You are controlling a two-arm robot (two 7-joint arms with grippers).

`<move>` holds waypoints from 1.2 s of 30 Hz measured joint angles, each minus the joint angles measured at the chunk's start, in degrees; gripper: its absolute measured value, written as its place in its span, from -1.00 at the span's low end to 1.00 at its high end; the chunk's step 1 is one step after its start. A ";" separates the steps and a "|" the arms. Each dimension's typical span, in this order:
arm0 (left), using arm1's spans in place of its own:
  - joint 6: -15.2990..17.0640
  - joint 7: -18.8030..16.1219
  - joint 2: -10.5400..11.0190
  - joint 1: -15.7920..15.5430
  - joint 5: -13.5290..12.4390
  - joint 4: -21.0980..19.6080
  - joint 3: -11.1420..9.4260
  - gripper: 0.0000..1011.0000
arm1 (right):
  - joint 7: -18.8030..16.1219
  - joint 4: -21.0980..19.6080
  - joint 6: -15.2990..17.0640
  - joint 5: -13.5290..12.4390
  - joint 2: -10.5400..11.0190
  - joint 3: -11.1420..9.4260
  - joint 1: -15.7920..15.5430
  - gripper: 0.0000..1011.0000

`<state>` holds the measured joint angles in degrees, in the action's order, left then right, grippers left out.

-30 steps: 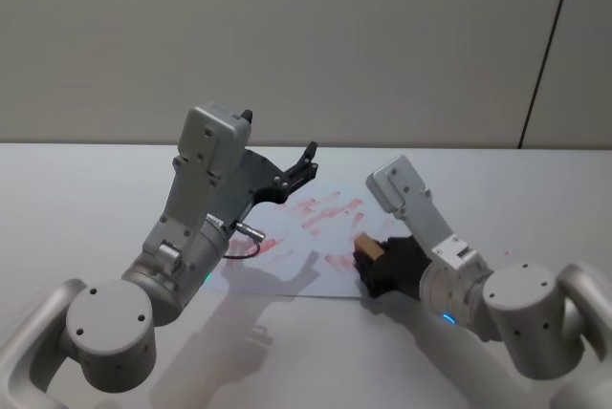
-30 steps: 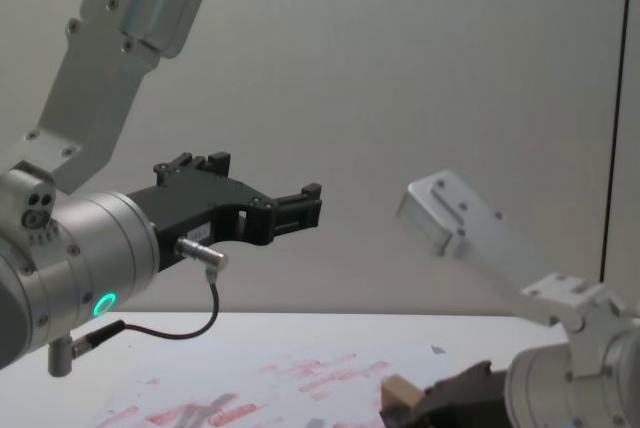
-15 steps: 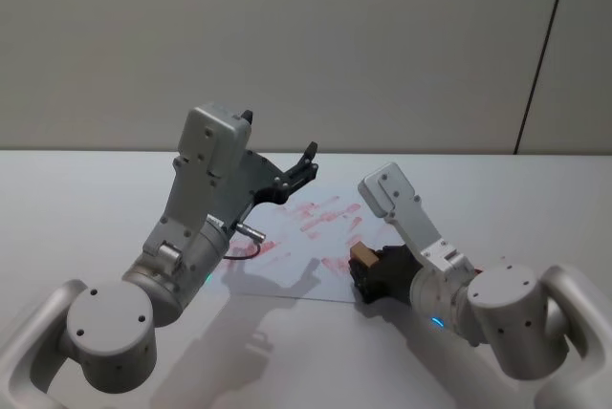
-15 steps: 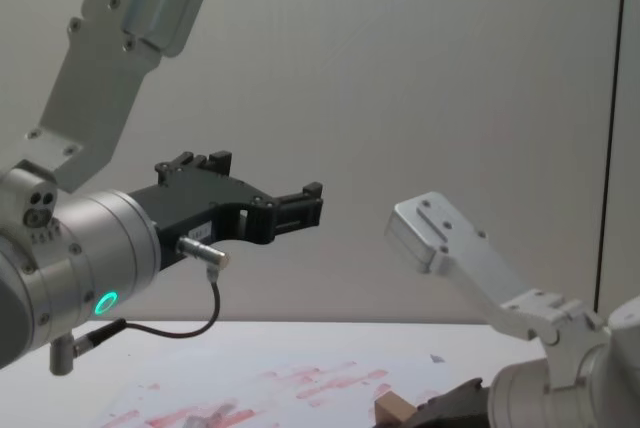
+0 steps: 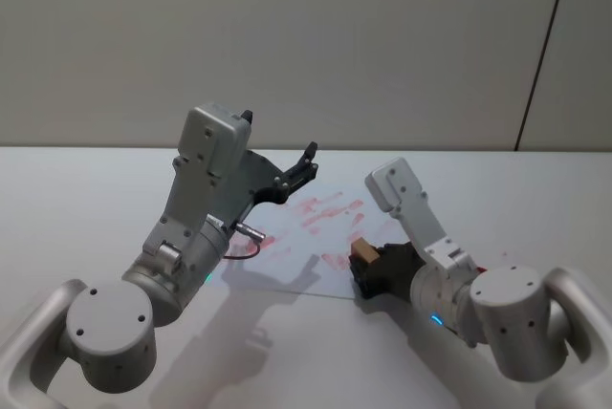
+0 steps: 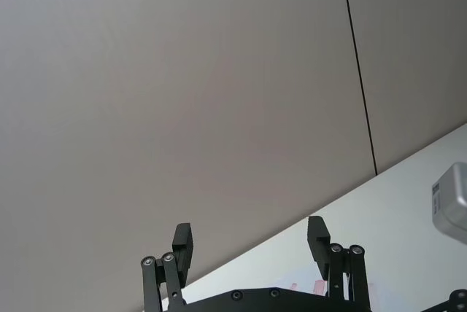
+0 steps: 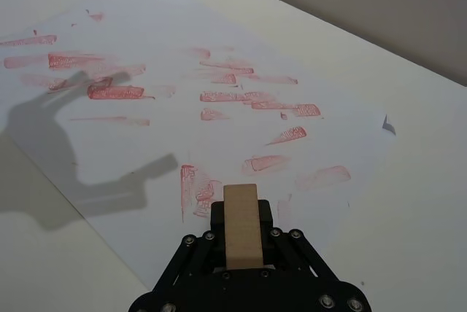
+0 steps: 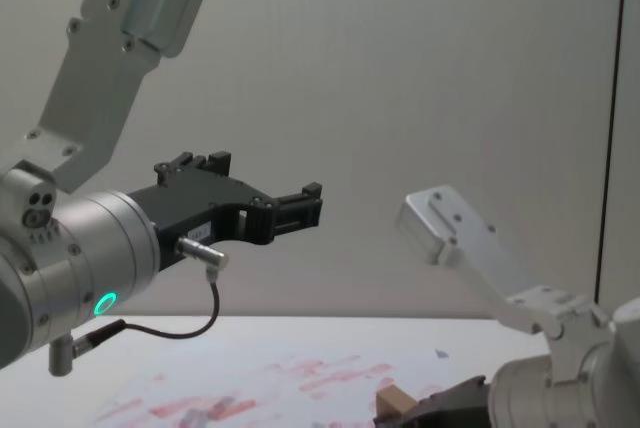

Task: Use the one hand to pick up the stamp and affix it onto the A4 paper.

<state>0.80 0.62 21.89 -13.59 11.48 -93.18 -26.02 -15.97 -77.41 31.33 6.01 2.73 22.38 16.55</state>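
The right hand (image 7: pixel 241 212) grips the stamp (image 7: pixel 241 228) tight, over the paper (image 7: pixel 160 144) near its edge. Next it must push the stamp flat down. The left hand (image 6: pixel 250 233) hangs up high, fingers apart.

You've got a pale, off-white table (image 5: pixel 76 189) running across the whole scene from left to right, plain and matte. At its far side a flat beige-grey wall (image 5: pixel 287 36) rises, and a thin darker line shows where the two meet. Look right: a narrow dark seam (image 5: pixel 547 46) cuts down the wall, leaning a little, and splits it into a wide left panel and a slim right one. On the near part of the table, left of centre, soft grey shadows (image 5: pixel 273 328) spread over the surface. In the chest view a tiny dark fleck (image 8: pixel 440 353) sits on the table toward the far right, too small to tell what it is.
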 joint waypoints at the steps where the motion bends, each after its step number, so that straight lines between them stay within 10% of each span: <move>1: 0.00 0.00 0.00 0.00 0.00 0.00 0.00 0.98 | 0.22 -0.25 -0.01 -0.38 0.03 -0.09 -0.12 -0.56; 36: 0.00 0.00 0.00 0.00 0.00 0.00 0.00 0.98 | 8.52 -22.90 6.08 -12.50 10.91 -7.69 -14.07 -0.56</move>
<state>0.80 0.62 21.90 -13.59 11.48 -93.17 -26.02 -7.45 -100.31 37.41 -6.49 13.64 14.69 2.47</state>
